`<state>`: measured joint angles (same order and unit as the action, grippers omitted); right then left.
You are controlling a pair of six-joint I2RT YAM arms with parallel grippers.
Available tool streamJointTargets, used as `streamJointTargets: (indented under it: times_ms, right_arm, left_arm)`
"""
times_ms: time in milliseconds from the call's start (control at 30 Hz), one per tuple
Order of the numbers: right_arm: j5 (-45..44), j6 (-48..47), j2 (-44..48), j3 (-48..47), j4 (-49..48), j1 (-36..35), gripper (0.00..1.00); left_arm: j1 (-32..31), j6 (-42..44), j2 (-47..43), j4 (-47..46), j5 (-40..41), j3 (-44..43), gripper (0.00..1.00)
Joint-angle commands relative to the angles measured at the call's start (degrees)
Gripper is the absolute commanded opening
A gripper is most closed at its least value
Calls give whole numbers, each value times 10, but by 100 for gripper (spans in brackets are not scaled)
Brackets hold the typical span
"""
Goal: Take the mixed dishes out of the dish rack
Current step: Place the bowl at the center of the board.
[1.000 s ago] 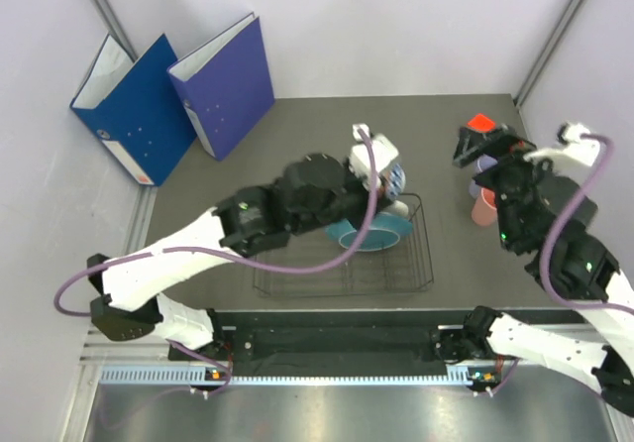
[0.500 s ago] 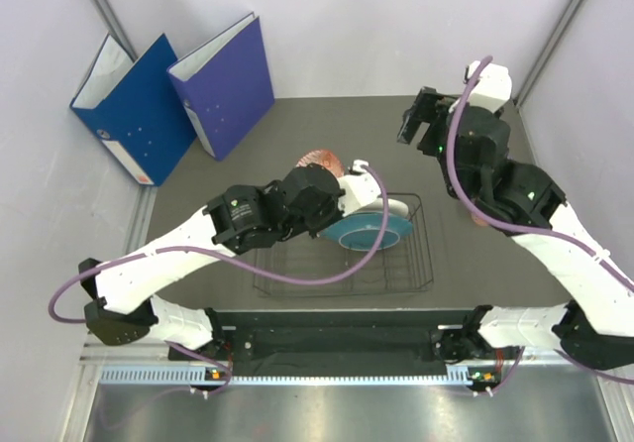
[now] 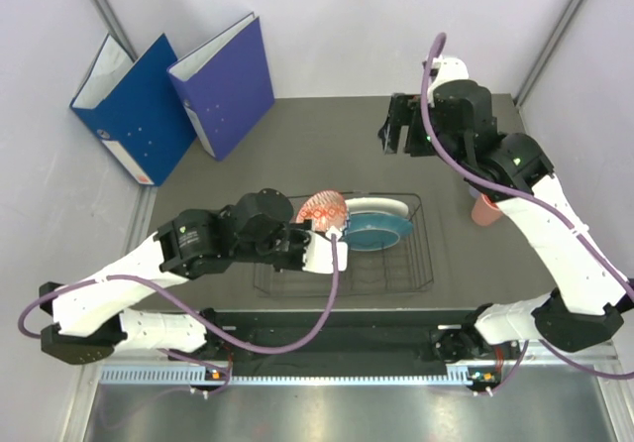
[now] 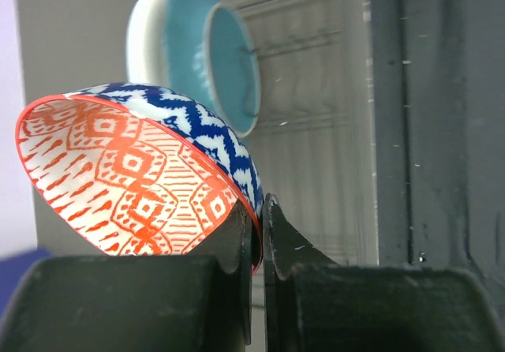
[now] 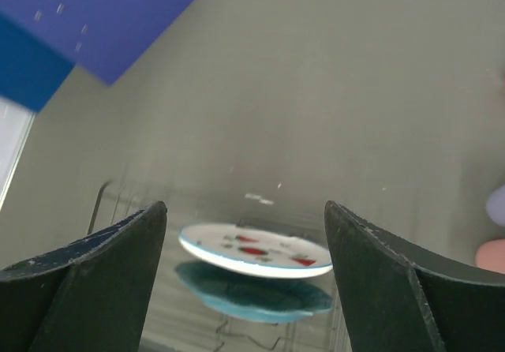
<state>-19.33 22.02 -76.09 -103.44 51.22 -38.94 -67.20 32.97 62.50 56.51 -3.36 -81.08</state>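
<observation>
1. At the far left I see a blue and a purple binder standing at the table's back corner.
2. My left gripper (image 4: 258,226) is pinched tight on the rim of the small red-patterned bowl (image 4: 134,178). It holds the bowl tilted above the dish rack (image 3: 421,264), just left of the plates.
3. In the rack, the teal plate (image 3: 376,232) sits in front of the white plate with red-green marks (image 3: 381,207).
4. My right gripper (image 5: 245,210) hangs spread wide beyond the rack, gripping nothing.
5. The salmon-pink cup (image 3: 483,210) stands right of the rack, partly hidden by my right arm.

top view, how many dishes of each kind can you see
plates: 2, teal plate and white plate
bowls: 1, red-patterned bowl
cups: 2, salmon-pink cup and purple cup, both partly hidden
total: 5
</observation>
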Motion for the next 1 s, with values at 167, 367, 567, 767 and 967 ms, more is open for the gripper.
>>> streamJointTargets:
  times_ms: [167,367,567,767,967]
  right_arm:
    - [116,-22,14,18,26,-18,80]
    - [131,-25,16,43,51,-26,80]
    - [147,-32,17,46,70,-45,77]
    - [146,-30,-6,34,93,-93,78]
    - [146,-28,-12,43,95,-109,74]
  left_arm:
    - [-4,78,61,22,-46,-15,0]
    - [-4,113,91,27,8,-33,0]
    - [-3,145,104,35,63,-59,0]
    - [-2,172,128,26,76,-79,0]
    - [0,180,138,10,70,-82,0]
